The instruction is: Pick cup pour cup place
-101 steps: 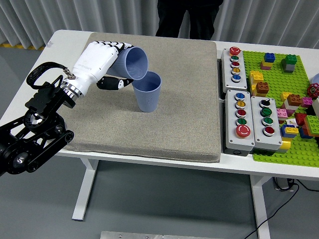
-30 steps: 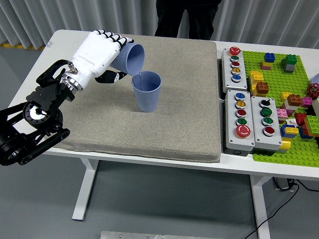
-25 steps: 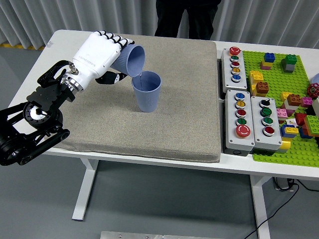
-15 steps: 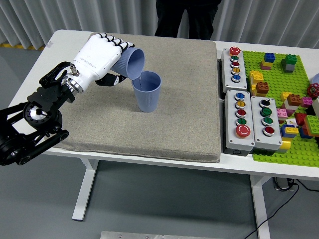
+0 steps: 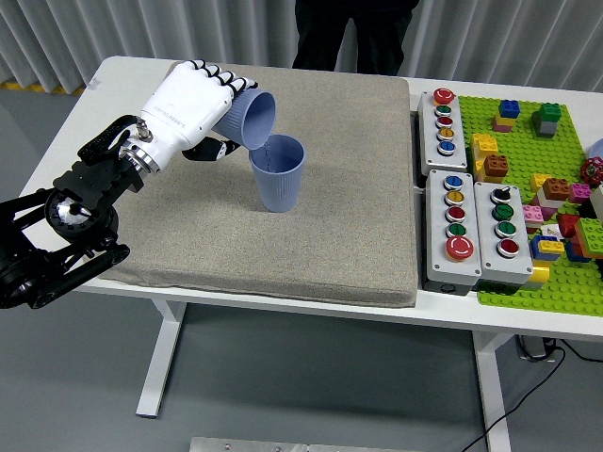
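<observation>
While your left hand [image 5: 188,105] keeps its fingers wrapped around the tilted blue cup [image 5: 251,118], you can see that cup's mouth angled down over the upright blue cup [image 5: 278,173]. That second cup stands on the grey mat [image 5: 311,235] covering the bench [image 5: 122,75].

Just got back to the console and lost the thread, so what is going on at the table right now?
The left hand grips a blue cup and holds it tipped on its side, mouth down toward a second blue cup that stands upright on the grey mat. The tipped cup's rim is just above and left of the standing cup's rim, in a pouring pose. The right arm is out of view. A person in dark clothes stands at the far side, hands not visible. Button boxes and a brick board sit untouched to the right.
</observation>
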